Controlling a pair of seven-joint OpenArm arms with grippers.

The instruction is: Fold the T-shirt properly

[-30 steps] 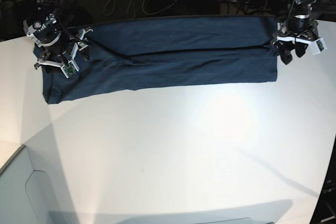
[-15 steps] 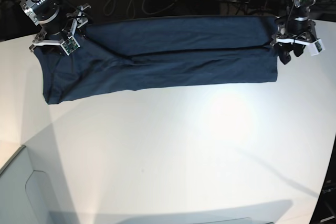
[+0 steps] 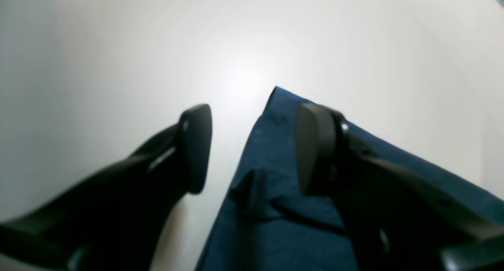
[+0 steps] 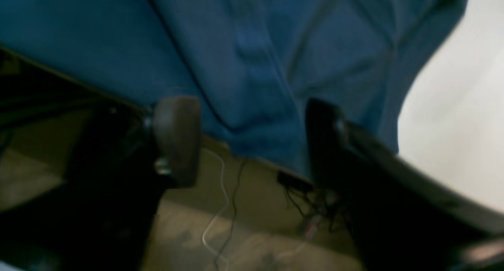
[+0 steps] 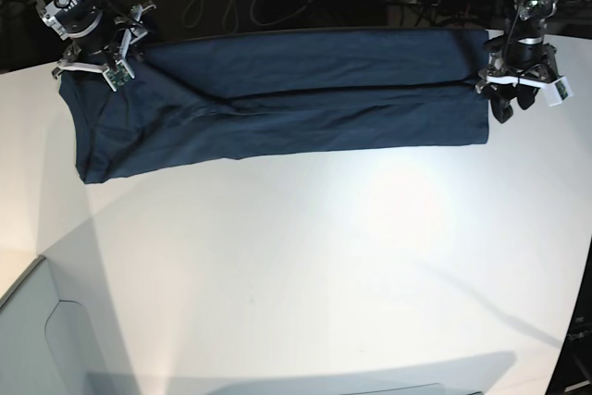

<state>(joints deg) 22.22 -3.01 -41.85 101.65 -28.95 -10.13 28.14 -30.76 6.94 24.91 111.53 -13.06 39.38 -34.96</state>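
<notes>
Base view showed the shirt (image 5: 277, 104) lying as a long band across the far side of the table (image 5: 305, 275), folded lengthwise, with an arm at each end. Over the last second the right gripper (image 5: 97, 48) had drawn back to the far corner at its end, while the left gripper (image 5: 509, 90) had barely shifted from the other end.

From the right wrist, the right gripper's (image 4: 252, 141) jaws stood apart with the shirt (image 4: 275, 54) edge between them, over the table's far edge. From the left wrist, the left gripper's (image 3: 252, 145) jaws were also apart, straddling the shirt's (image 3: 283, 192) edge, one finger (image 3: 315, 145) over cloth, the other over bare table (image 3: 118, 66).

That likely meant the lengthwise fold was done and both ends were being lined up for a fresh grasp.
</notes>
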